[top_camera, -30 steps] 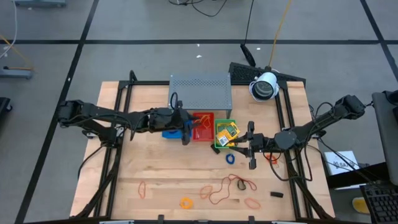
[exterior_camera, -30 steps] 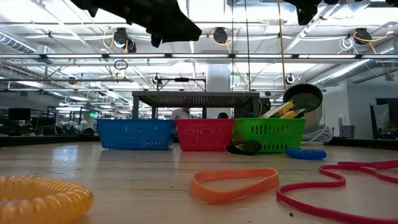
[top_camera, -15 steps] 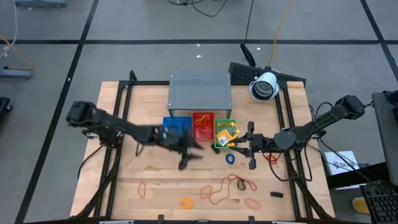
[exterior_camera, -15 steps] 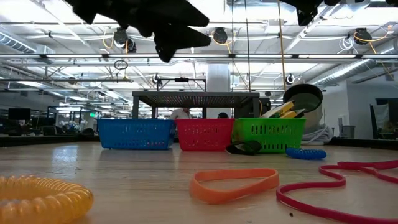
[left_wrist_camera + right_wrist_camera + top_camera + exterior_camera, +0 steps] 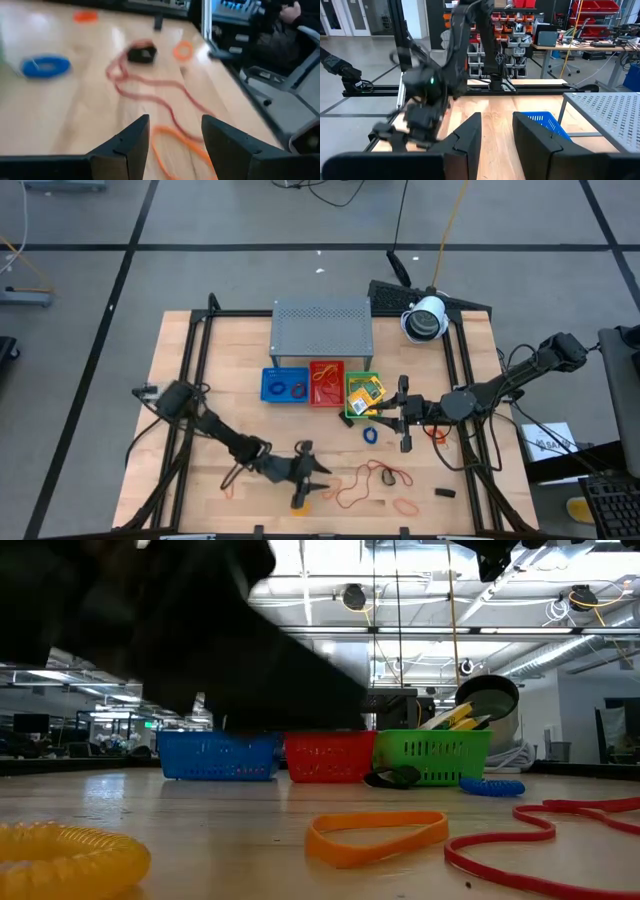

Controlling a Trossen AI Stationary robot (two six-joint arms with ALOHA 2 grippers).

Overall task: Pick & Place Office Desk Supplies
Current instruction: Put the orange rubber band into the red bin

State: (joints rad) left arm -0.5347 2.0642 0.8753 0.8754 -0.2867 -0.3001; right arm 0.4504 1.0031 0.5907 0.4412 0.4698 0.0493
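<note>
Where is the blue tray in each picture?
High: blue tray left of the red tray, just below the shelf.
Low: leftmost tray.
Left wrist: not in it.
Right wrist: beside the shelf, at.
Landmark: the grey shelf, in the high and right wrist views.

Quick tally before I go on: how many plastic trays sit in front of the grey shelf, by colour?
Blue tray: 1
Red tray: 1
Green tray: 1
Total: 3
</note>
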